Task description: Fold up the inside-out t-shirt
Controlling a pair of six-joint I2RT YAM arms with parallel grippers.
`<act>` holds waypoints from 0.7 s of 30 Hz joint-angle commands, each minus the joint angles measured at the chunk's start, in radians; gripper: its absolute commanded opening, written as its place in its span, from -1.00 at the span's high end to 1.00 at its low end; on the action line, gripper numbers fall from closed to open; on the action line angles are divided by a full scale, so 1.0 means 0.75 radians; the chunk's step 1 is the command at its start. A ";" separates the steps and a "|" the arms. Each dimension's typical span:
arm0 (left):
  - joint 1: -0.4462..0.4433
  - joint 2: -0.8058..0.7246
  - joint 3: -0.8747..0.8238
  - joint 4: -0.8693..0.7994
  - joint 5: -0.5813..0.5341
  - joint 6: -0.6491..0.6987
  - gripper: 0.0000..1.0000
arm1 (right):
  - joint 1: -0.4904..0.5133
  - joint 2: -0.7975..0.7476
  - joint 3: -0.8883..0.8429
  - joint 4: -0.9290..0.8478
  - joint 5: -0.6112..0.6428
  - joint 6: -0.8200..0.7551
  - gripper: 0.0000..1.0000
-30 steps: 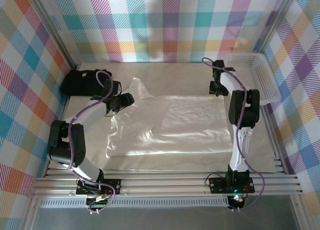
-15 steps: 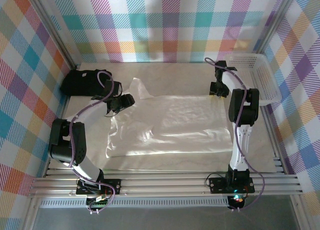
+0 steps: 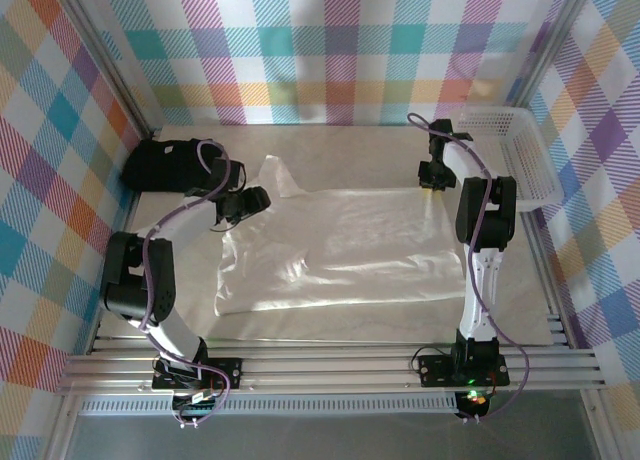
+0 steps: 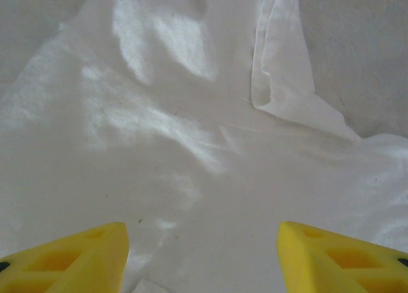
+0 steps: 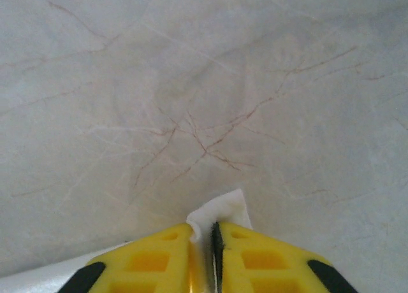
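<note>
**Mia:** Where is the shirt point(image 3: 340, 250)?

**Tom:** It lies spread out in the middle of the table point(image 3: 350, 145), between the two arms. One sleeve point(image 3: 280, 175) sticks out at the far left.

**Mia:** Has anything moved?

**Tom:** Yes. A second ago its near edge lay closer to the arm bases. Now the shirt sits a bit farther back. The right side has moved more than the left.

**Mia:** Who pulls it?

**Tom:** The right gripper point(image 5: 204, 232), I think. Its fingers are pressed together on a little white corner of the shirt, at the far right.

**Mia:** And the left gripper point(image 3: 250, 200)?

**Tom:** Its fingers are spread wide. It hangs over the far left part of the shirt, near the sleeve, and holds nothing.

**Mia:** So is the shirt folded?

**Tom:** No, I see no fold yet. I think the arms are just sliding it flat and straight first.

**Mia:** What could go wrong?

**Tom:** Only one corner is held, so the shirt may turn or bunch up on the left. The left gripper should grab its side too.
</note>
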 commanded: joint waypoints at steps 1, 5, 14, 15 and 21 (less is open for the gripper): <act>0.007 0.076 0.121 -0.009 -0.058 0.046 -0.26 | -0.007 -0.056 -0.076 0.084 -0.004 -0.048 0.77; 0.022 0.284 0.375 -0.080 -0.101 0.099 -0.24 | 0.009 -0.116 -0.157 0.166 0.014 -0.097 0.91; 0.051 0.935 1.273 -0.453 -0.115 0.222 -0.20 | 0.016 -0.146 -0.194 0.202 0.003 -0.114 0.94; 0.056 1.007 1.386 -0.493 -0.113 0.224 -0.19 | 0.019 -0.149 -0.192 0.203 -0.004 -0.116 0.95; 0.067 1.396 2.036 -0.754 -0.107 0.273 -0.17 | 0.028 -0.157 -0.187 0.205 -0.032 -0.119 0.95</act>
